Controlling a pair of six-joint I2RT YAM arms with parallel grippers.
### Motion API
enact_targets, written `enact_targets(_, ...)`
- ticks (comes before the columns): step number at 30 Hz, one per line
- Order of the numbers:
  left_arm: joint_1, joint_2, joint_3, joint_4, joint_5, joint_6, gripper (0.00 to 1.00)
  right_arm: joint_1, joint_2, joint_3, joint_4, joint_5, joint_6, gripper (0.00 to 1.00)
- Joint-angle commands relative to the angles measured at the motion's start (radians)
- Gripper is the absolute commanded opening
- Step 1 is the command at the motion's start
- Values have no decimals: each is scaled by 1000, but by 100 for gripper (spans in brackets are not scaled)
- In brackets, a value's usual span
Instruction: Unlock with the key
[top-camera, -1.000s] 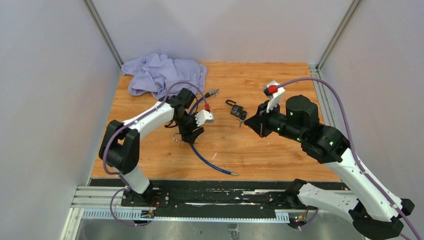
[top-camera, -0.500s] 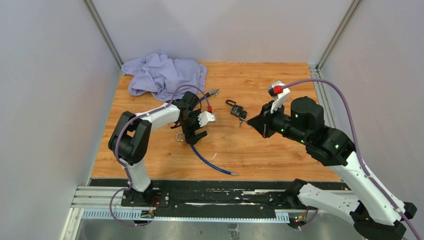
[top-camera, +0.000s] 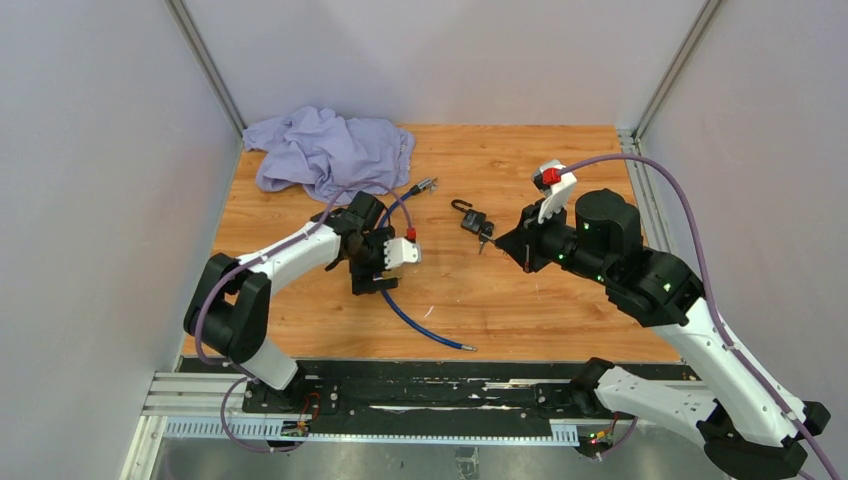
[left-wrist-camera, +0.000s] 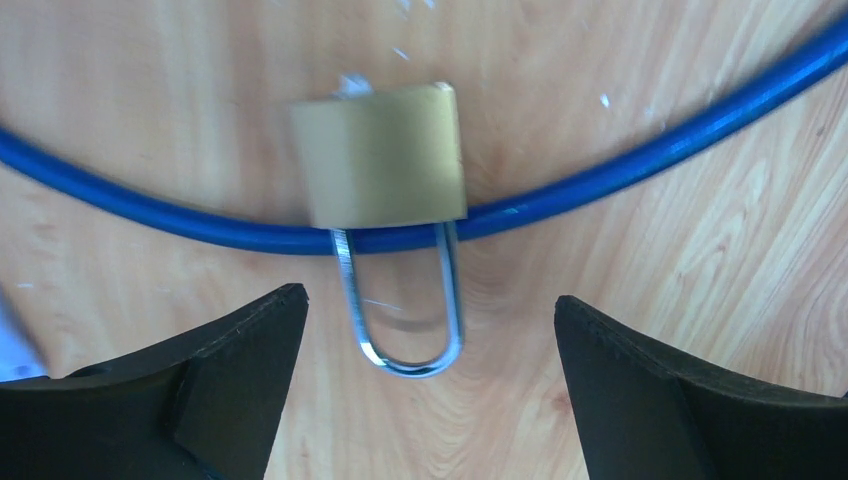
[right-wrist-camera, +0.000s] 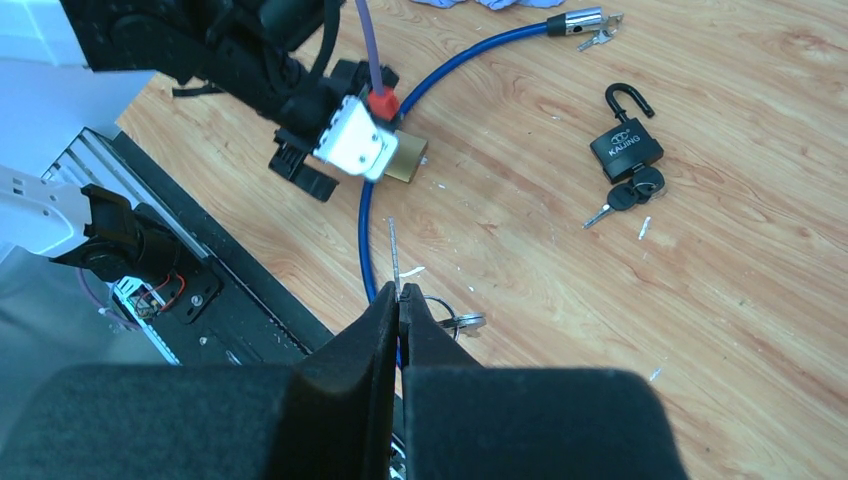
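Observation:
In the left wrist view a brass padlock (left-wrist-camera: 380, 155) lies on the wood, its steel shackle (left-wrist-camera: 405, 330) lying across a blue cable (left-wrist-camera: 640, 150). My left gripper (left-wrist-camera: 430, 296) is open, with a finger on each side of the shackle and touching nothing. From above, the left gripper (top-camera: 372, 276) hangs over that lock. My right gripper (right-wrist-camera: 399, 296) is shut on a key (right-wrist-camera: 393, 250) whose thin blade sticks out past the tips, a key ring (right-wrist-camera: 452, 320) dangling beside them. It hovers at the centre right (top-camera: 522, 250).
A black padlock (top-camera: 473, 221) with its shackle open and keys attached lies between the arms. The blue cable (top-camera: 420, 325) curves toward the front edge, its lock end (top-camera: 426, 185) near a crumpled lilac cloth (top-camera: 325, 148) at the back left.
My left gripper has opened wide and shifted slightly left and nearer over the brass padlock. The right gripper, still shut on the key, has barely moved.

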Motion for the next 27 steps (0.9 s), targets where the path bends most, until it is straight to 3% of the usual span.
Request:
enact_targets(1, -30, -1, -100, 91, -124, 45, 98, -14, -6, 38, 2, 27, -15, 0)
enact_targets(9, -79, -16, -199, 280, -289, 38, 98, -17, -5, 30, 10, 24, -9, 1)
enact_targets(14, -98, -19, -233, 312, -324, 54, 99, -18, -8, 28, 13, 25, -8, 1)
enact_targets(23, -127, -29, -247, 327, -352, 71, 80, -19, -9, 10, 26, 14, 6, 1)
enact_targets(27, -129, -15, -233, 293, -331, 73, 50, -19, -17, 12, 27, 21, 5, 1)
